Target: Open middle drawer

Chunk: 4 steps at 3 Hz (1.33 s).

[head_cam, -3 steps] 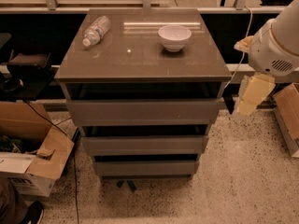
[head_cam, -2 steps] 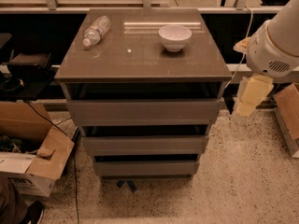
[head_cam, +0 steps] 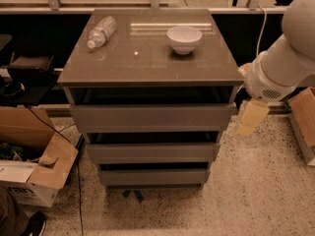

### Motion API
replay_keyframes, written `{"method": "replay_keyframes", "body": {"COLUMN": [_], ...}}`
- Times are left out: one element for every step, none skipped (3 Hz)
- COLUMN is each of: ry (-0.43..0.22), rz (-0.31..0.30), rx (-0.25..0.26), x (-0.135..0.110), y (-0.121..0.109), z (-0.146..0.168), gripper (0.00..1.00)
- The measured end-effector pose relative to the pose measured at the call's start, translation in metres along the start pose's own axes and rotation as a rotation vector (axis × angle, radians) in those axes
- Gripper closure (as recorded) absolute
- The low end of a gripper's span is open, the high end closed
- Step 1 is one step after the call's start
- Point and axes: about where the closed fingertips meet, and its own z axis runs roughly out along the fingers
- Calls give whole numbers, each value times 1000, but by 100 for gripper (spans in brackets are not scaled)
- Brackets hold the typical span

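Note:
The grey-brown cabinet [head_cam: 123, 68] has three drawer fronts stacked one above the other. The middle drawer [head_cam: 152, 152] is the second front, plain and without a handle, and stands in line with the stack, with a dark gap above it. The top drawer front [head_cam: 151, 117] is taller, and the lowest front [head_cam: 153, 176] sits near the floor. My gripper [head_cam: 252, 117], cream-coloured on a white arm [head_cam: 285, 58], hangs at the cabinet's right side. It is level with the top drawer front, above and right of the middle drawer, and touches nothing.
A white bowl [head_cam: 184, 38] and a lying plastic bottle [head_cam: 101, 31] rest on the cabinet top. Open cardboard boxes [head_cam: 34, 173] stand on the floor to the left, and another box [head_cam: 304, 117] to the right. A dark counter runs behind.
My gripper has come a little lower and slightly left, closer to the cabinet's right side. The drawers have not moved.

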Motion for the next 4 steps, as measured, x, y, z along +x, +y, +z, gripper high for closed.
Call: {"method": "replay_keyframes", "body": {"ry": [-37,-33,4,-20], "rz": [22,18,2,7], "rx": [12,20,14,-40], "x": [5,5,10,10], "y": [-10,-10,-1,33], "z": [42,44,43,82], "gripper": [0,0,0,0]}}
